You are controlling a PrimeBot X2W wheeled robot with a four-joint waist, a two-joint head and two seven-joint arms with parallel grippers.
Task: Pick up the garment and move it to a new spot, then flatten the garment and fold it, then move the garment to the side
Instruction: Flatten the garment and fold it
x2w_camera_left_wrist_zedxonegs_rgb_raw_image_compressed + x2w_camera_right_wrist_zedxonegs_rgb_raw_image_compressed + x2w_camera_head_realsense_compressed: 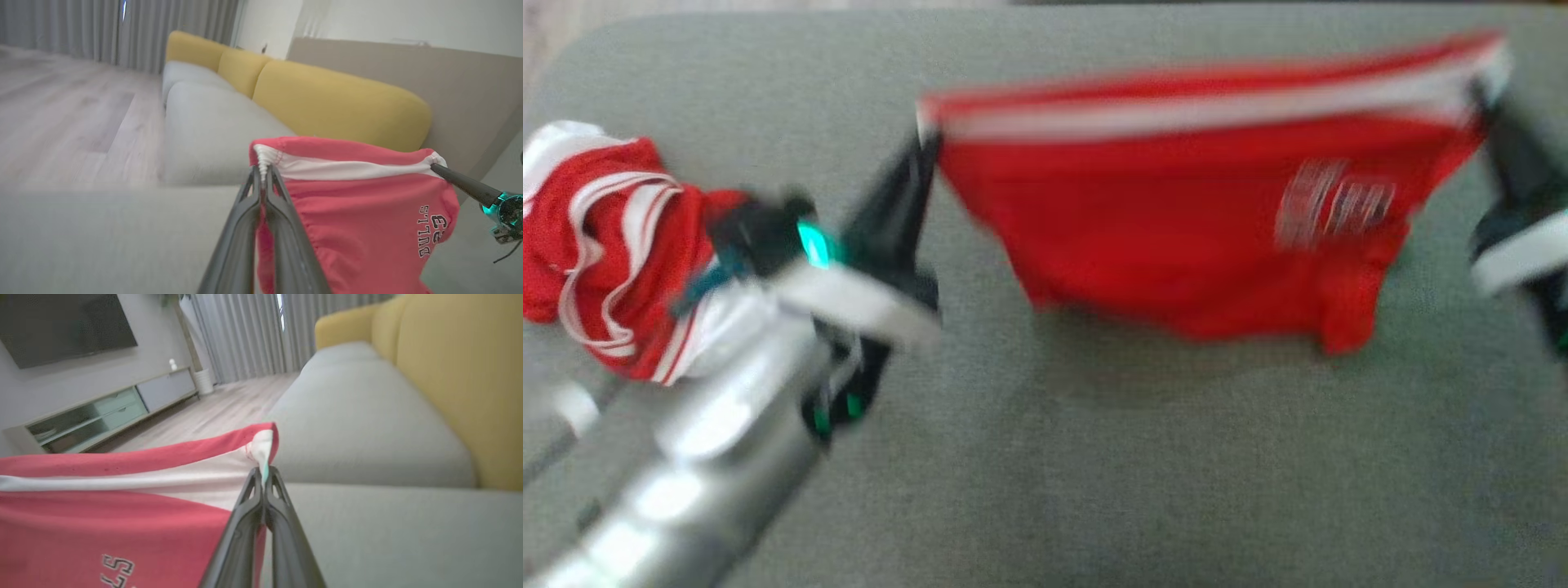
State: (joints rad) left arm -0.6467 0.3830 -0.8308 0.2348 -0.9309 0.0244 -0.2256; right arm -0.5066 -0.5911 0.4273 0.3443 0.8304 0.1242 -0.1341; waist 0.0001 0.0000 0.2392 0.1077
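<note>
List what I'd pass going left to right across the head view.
A crumpled red-and-white garment → left tool → red shorts stretched between the two tools → right tool

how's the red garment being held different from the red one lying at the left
The held shorts are stretched wide by the waistband between the left claw and right claw, both shut on it; the heap lies crumpled on the cushion, with no claw on it. The held shorts show printed lettering; the heap shows curving white stripes. Both are red with white trim.
</note>
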